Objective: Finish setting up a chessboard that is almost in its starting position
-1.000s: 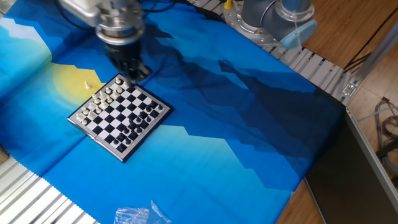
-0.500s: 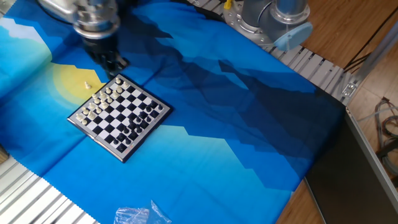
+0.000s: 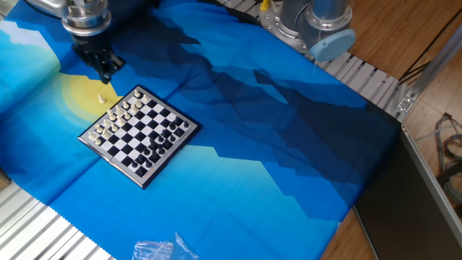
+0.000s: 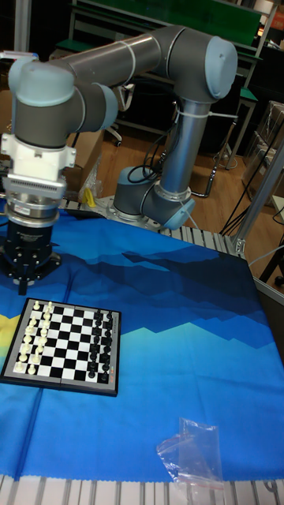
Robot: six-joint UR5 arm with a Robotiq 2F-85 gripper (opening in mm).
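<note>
At the left of the fixed view the gripper hangs above the blue cloth, just over a single cream piece that stands alone on the cloth's yellow patch; its dark fingers look close together, but I cannot tell whether they hold anything. Just right of that piece lies the chessboard, flat on the cloth and turned like a diamond, cream pieces along its left side and black ones along its right. Further right, near the cloth's front edge, lies a crumpled clear plastic bag.
</note>
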